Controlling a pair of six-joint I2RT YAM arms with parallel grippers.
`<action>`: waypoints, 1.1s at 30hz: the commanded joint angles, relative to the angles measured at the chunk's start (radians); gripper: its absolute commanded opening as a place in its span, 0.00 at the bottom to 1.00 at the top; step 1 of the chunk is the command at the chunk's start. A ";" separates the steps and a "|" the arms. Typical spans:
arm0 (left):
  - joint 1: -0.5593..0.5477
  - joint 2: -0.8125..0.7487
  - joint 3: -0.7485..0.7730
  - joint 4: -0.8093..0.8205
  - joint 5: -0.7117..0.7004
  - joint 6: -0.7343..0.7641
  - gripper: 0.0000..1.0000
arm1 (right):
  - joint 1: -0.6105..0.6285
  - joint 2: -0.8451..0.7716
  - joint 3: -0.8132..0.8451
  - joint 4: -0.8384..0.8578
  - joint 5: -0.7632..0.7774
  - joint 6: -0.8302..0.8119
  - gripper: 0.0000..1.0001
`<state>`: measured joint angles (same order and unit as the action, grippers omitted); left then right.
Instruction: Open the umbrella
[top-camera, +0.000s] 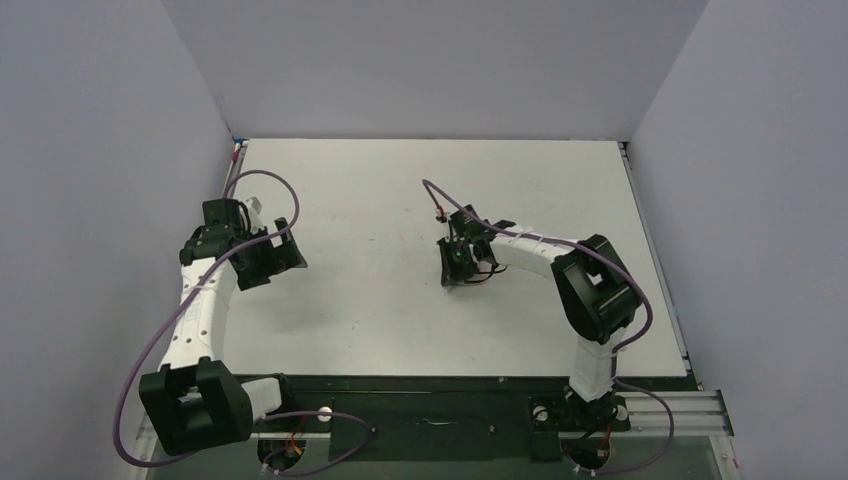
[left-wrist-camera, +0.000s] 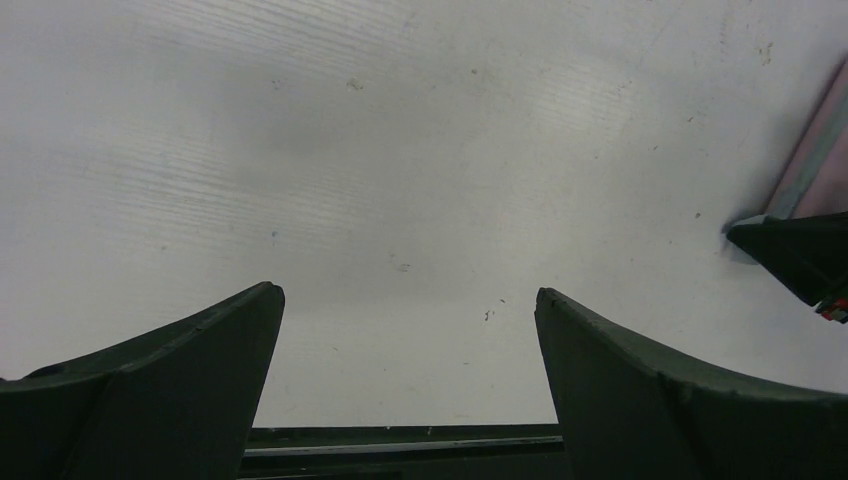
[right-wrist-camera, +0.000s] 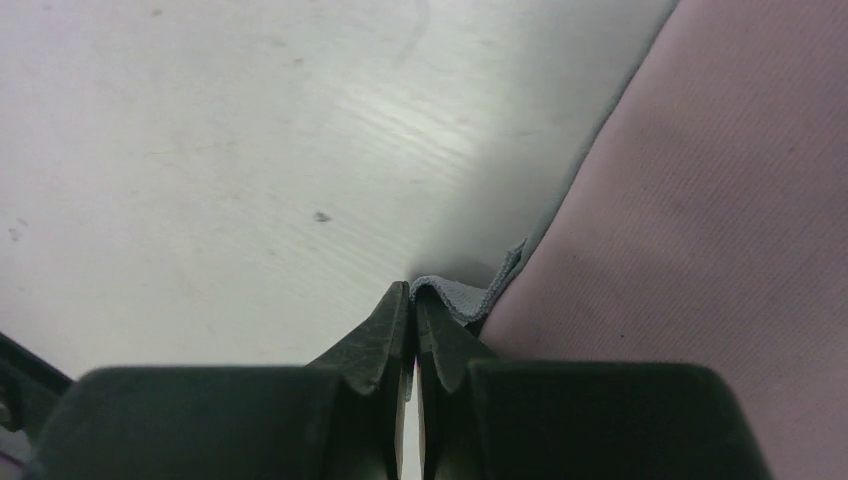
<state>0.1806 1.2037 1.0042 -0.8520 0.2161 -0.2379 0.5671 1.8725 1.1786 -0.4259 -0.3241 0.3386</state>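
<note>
The umbrella shows best in the right wrist view, as pale lilac-pink fabric (right-wrist-camera: 700, 230) filling the right side, with a grey hem (right-wrist-camera: 465, 295) along its edge. My right gripper (right-wrist-camera: 413, 292) is shut, and a fold of that hem is caught at its fingertips. In the top view the right gripper (top-camera: 455, 278) sits low over the middle of the white table (top-camera: 380, 320), and I cannot make out the umbrella there. My left gripper (left-wrist-camera: 405, 292) is wide open over bare table with nothing between its fingers. In the top view it hangs at the left (top-camera: 275, 262).
Lilac walls (top-camera: 90, 200) close in the table on three sides. A dark rail (left-wrist-camera: 400, 440) runs along the near edge. A black part (left-wrist-camera: 800, 255) and a lilac strip (left-wrist-camera: 815, 150) show at the right of the left wrist view.
</note>
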 joint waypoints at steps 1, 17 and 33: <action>0.022 -0.032 -0.011 0.030 0.072 -0.061 0.97 | 0.105 -0.052 -0.029 0.234 0.007 0.224 0.00; 0.010 -0.047 -0.076 0.256 0.294 -0.071 0.97 | -0.050 -0.093 0.340 -0.089 -0.296 -0.067 0.80; -0.632 -0.098 -0.346 0.873 0.294 0.275 0.98 | -0.293 0.347 1.017 -0.699 -0.096 -0.749 0.82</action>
<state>-0.3672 1.0843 0.7036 -0.2157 0.4801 -0.1024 0.2230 2.1494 2.1239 -0.9825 -0.5121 -0.1860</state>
